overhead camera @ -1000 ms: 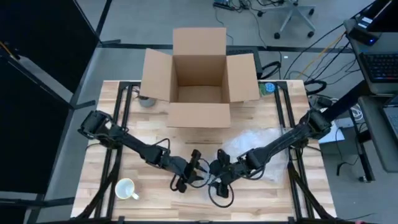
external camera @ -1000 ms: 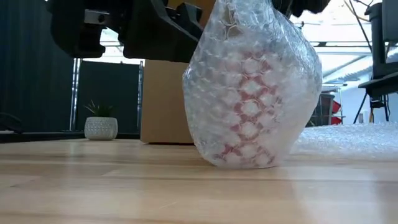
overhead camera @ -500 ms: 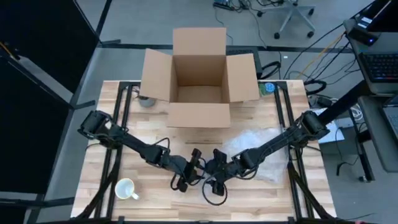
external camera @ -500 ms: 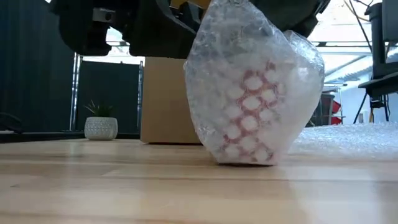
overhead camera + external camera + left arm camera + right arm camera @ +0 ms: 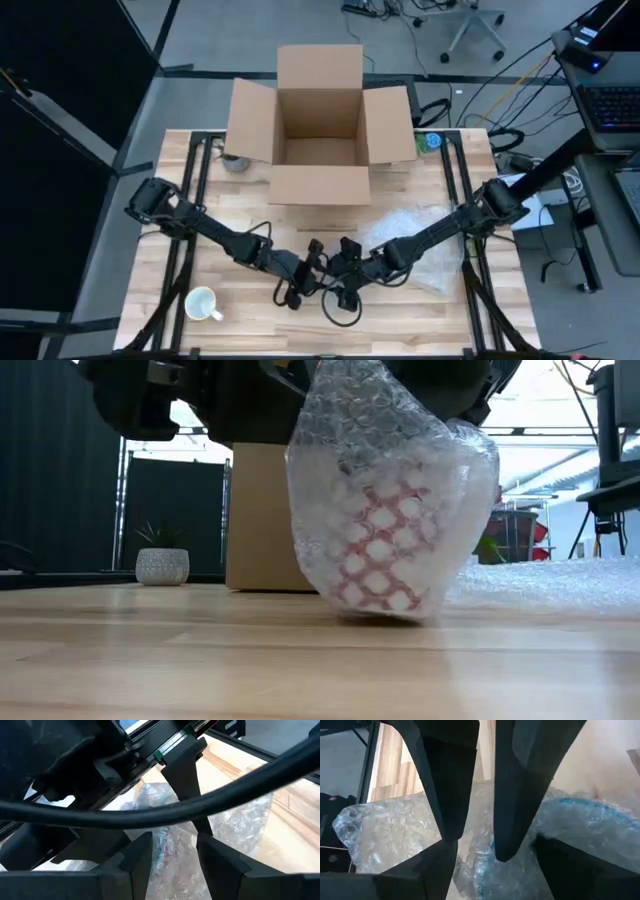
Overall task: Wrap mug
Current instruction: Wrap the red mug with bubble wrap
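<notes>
A mug with a red pattern, bundled in bubble wrap [image 5: 385,510], stands tilted near the table's front middle, and only the bundle's lower right edge [image 5: 405,616] is on the wood. My left gripper [image 5: 312,262] comes at the bundle from the left and my right gripper [image 5: 346,262] from the right. Both are open at the wrap at its top, and they hide the bundle in the high view. The left wrist view shows the wrapped mug [image 5: 167,852] between my left fingers. My left gripper has bubble wrap [image 5: 172,837] between its two fingers, coming slanting down from the table's left. One layer or several, I cannot tell. My right gripper is at the gathered wrap at the bundle's top [image 5: 485,845] with its fingers wide open, slanting down from the right. The bundle hangs tilted below it.
An open cardboard box [image 5: 320,120] stands at the table's far middle. A loose sheet of bubble wrap [image 5: 415,240] lies right of the grippers. A bare white mug [image 5: 203,303] sits near the front left. A small potted plant [image 5: 162,565] stands at the table's far left.
My right gripper has moved toward the table's left, closer to my left gripper. The wrapped mug has gone from standing flat to tipped, its left lower side lifted off the wood, and it has shifted slightly leftward.
</notes>
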Available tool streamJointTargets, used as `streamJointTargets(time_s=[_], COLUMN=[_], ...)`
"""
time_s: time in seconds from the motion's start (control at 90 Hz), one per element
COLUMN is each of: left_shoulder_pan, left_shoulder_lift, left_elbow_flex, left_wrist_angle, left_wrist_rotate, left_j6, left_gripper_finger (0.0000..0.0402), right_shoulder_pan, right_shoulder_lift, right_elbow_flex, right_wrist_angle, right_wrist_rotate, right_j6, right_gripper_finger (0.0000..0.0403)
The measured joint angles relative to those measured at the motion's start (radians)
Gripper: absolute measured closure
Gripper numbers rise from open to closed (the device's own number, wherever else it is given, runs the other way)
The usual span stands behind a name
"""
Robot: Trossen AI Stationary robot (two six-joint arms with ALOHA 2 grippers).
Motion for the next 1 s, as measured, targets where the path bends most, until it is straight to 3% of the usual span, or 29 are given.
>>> streamJointTargets(time_s=[0.622,0.844,1.0], left_shoulder_pan=[0.0,-0.002,-0.003], left_shoulder_lift=[0.0,0.0,0.0], left_elbow_flex=[0.001,0.0,0.0], left_wrist_angle=[-0.071,-0.044,-0.042], left_wrist_rotate=[0.005,0.004,-0.001], left_j6=[-0.001,-0.003,-0.002], left_gripper_finger=[0.0259,0.0259,0.0259], right_shoulder_pan=[0.0,0.007,0.057], right_shoulder_lift=[-0.249,-0.333,-0.319], right_elbow_flex=[-0.009,-0.007,-0.006], right_wrist_angle=[-0.052,-0.253,-0.451], right_wrist_rotate=[-0.008,0.049,0.099], right_j6=[-0.005,0.074,0.173], right_gripper_finger=[0.0151,0.0151,0.0151])
